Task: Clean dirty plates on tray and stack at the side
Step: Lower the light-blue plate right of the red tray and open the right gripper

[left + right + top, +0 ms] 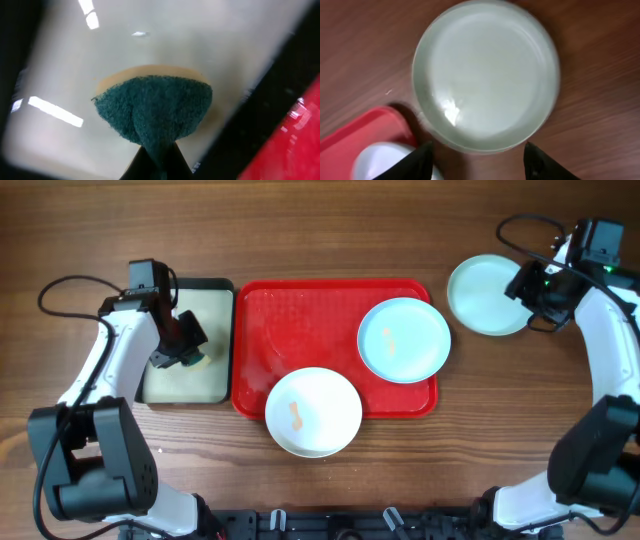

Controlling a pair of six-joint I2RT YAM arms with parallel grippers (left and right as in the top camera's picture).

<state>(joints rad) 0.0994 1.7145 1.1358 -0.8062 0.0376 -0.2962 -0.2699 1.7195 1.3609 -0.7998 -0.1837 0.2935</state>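
Observation:
The red tray (270, 330) lies in the middle. On it sit an orange-smeared turquoise plate (404, 339) at the right and an orange-smeared white plate (313, 411) at the front, overhanging the rim. A second turquoise plate (485, 295) lies on the table to the right; it shows in the right wrist view (485, 75) with no smear. My right gripper (535, 285) is open and empty well above that plate's edge (477, 157). My left gripper (185, 350) is shut on a dark green sponge (155, 107) over the black-rimmed tray.
The small black-rimmed tray with a pale inside (195, 310) stands left of the red tray; its pale floor fills the left wrist view (150, 40). Cables run by both arms at the table's far corners.

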